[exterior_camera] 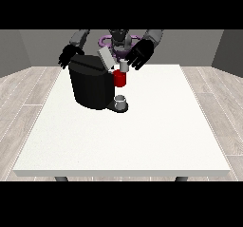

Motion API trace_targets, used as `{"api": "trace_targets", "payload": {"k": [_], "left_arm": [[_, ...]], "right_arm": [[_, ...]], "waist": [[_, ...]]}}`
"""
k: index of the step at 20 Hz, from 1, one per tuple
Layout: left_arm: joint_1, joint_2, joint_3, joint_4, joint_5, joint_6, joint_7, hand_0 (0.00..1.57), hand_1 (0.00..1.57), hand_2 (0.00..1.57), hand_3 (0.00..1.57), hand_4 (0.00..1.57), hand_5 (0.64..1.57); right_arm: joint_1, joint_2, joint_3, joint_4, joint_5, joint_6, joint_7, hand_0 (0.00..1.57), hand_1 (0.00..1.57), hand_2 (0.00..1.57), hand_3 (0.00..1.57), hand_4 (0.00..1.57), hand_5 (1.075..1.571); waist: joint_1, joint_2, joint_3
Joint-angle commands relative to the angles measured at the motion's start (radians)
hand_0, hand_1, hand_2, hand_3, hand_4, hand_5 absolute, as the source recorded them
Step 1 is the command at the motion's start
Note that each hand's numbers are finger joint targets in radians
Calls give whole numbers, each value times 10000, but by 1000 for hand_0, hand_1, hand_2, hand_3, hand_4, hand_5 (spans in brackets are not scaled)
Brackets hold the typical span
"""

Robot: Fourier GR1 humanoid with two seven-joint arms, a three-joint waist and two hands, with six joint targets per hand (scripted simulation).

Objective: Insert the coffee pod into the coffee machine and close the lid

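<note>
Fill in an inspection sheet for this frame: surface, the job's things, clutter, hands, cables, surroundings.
Surface: white table, mostly bare in its near half.
Job's things: black coffee machine at the far left of centre, its grey lid raised; small grey coffee pod over the machine's red part; grey cup on the machine's base.
Clutter: nothing seen.
Hands: the hand at the view's right is at the pod, contact unclear; the hand at the view's left is behind the machine's top, fingers pointing down.
Cables: nothing seen.
Surroundings: wood-plank floor, grey walls.
</note>
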Motion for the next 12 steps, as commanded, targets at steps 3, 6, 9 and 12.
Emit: {"api": "trace_targets", "payload": {"k": [3, 6, 9, 12], "left_arm": [[-330, -89, -41, 191, -150, -1, 111, 1292, 1292, 1315, 1222, 498, 1571], [-168, 190, 37, 194, -141, -26, -356, 1326, 1326, 1335, 1233, 503, 1571], [-950, -605, -213, -44, -217, -178, 749, 1229, 1229, 1283, 1207, 511, 1571], [-109, -111, -101, 219, -185, -315, -193, 1206, 1206, 1261, 1187, 504, 1571]], "right_arm": [[-198, 54, -27, -269, 171, -304, 118, 0, 0, 0, 0, 526, 1571], [-358, -104, -400, -413, -100, -312, 378, 0, 0, 0, 0, 480, 1571], [-350, -60, -443, 469, -2, -205, -432, 0, 0, 0, 0, 537, 1571], [273, -40, -216, -314, -43, -192, 355, 0, 0, 0, 0, 499, 1571]], "waist": [[-160, 328, -2], [72, 411, -3], [140, 411, 5], [138, -127, -3]]}}
